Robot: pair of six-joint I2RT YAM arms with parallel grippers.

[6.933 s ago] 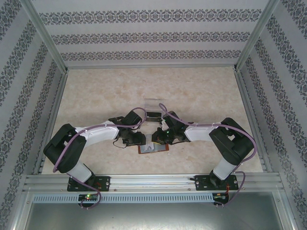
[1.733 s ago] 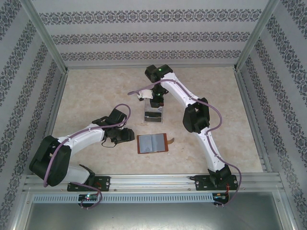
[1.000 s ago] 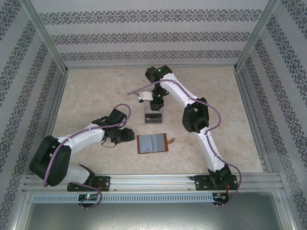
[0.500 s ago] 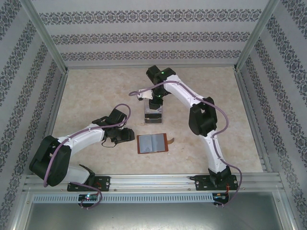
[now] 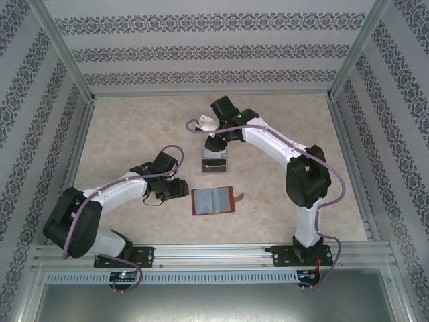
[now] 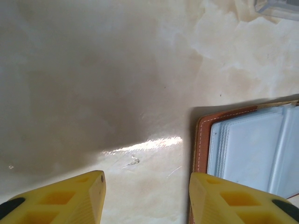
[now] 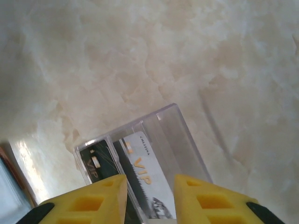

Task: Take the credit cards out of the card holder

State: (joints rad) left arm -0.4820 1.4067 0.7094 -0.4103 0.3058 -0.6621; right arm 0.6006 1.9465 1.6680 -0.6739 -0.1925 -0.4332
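The card holder [image 5: 213, 200] lies open and flat on the table, brown rim around bluish sleeves [image 6: 247, 144]. Behind it stands a clear tray [image 5: 214, 161]. In the right wrist view the tray [image 7: 182, 126] has a dark credit card [image 7: 96, 161] in its left slot and a pale grey VIP card [image 7: 145, 173] in the middle slot. My right gripper [image 7: 149, 198] hovers open above the grey card, touching nothing; from above it [image 5: 213, 142] hangs at the tray's far end. My left gripper [image 6: 147, 191] is open over bare table just left of the card holder [image 5: 184, 190].
Aluminium rails and patterned walls frame the marble-look table [image 5: 134, 127]. The tray's right slot [image 7: 175, 140] holds nothing. A corner of the tray [image 6: 280, 7] shows at the top right of the left wrist view. The card holder's edge [image 7: 9, 186] shows at the right wrist view's lower left.
My right gripper has opened and drawn back and up from the tray, its elbow swinging right. The grey card stays in the tray. The left arm has moved a little to the left.
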